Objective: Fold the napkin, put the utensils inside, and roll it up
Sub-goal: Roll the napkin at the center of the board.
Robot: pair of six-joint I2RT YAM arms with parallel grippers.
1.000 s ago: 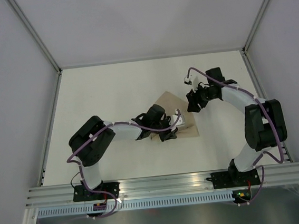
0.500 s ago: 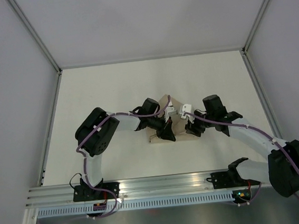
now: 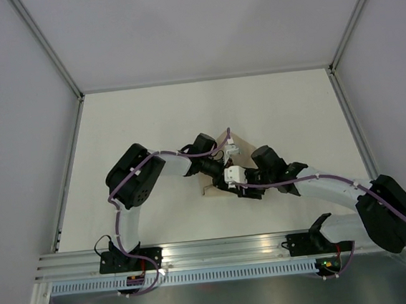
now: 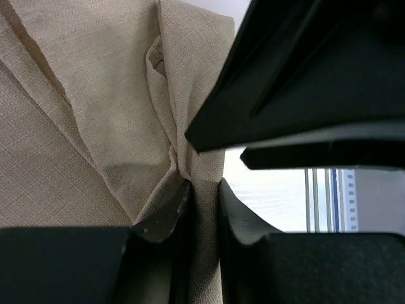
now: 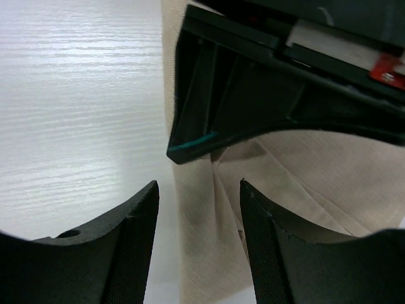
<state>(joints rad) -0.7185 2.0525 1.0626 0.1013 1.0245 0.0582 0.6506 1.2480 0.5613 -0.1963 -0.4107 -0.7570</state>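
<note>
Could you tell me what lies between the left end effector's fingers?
A fold of the napkin, pinched by the left end effector; the left wrist view shows it.

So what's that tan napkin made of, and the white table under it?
The napkin looks like woven cloth, maybe linen or cotton: matte, with a fine thread grid and soft creases. The table looks like white board with faint wood-grain lines, slightly shiny; real wood or print, I can't tell.

Napkin (image 4: 82, 114) on table (image 3: 150, 128) beneath left hand (image 4: 202, 190), right hand (image 5: 199, 190)
</note>
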